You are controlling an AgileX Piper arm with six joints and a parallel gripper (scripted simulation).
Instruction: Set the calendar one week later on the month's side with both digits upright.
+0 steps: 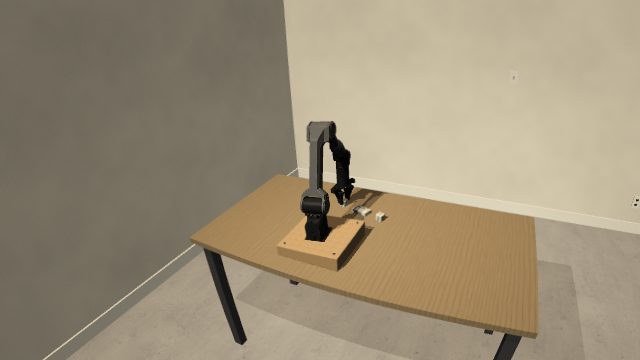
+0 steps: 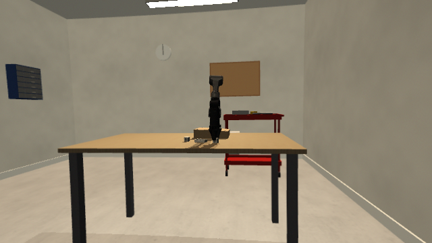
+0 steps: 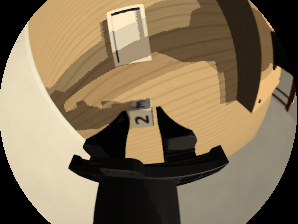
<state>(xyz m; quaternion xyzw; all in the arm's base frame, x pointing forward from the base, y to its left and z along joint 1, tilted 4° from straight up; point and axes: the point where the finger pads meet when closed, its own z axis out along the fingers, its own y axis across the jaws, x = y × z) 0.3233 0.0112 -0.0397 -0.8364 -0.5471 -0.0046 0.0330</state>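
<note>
My gripper (image 1: 343, 200) (image 2: 214, 138) (image 3: 142, 114) is open, pointing down low over the table. One white cube (image 1: 344, 204) (image 2: 217, 140) (image 3: 142, 119) lies at the fingertips, between them in the wrist view, with a visible gap on the right side. One face shows a dark 2, turned sideways in that view; another face has dark marks I cannot read. The pale tray (image 1: 362, 210) (image 2: 200, 140) (image 3: 131, 42) lies on the table beside the gripper, with no cube in it. The other white cube (image 1: 380, 217) (image 2: 186, 139) stands on the table beyond the tray, outside the wrist view; its digits are unreadable.
The arm's wooden base block (image 1: 320, 252) (image 2: 202, 133) stands on the table (image 1: 440, 260) (image 2: 111, 142) close to the tray. The arm's shadow falls across the tray and the wood around it. A table edge shows at the left of the wrist view.
</note>
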